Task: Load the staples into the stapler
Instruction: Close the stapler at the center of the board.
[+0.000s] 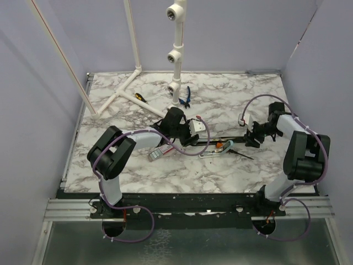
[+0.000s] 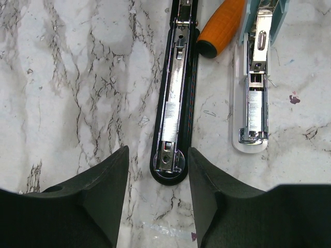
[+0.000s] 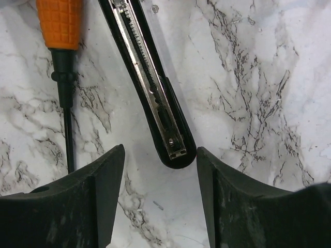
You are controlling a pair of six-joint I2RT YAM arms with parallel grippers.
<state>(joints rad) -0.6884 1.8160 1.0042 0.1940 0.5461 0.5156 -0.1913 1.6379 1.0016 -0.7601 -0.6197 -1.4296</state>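
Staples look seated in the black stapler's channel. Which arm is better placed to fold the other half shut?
Right, probably: the right gripper is open around the free end of the stapler's other half. The left gripper straddles the channel end, where the staples lie, so it suits bracing.

The stapler runs off the left wrist view's top edge, as does the orange screwdriver handle.

top cam is looking down from high up on the near side, taking in the whole table. both wrist cams are pointing down, super close, sharing the stapler and orange screwdriver from opposite ends.
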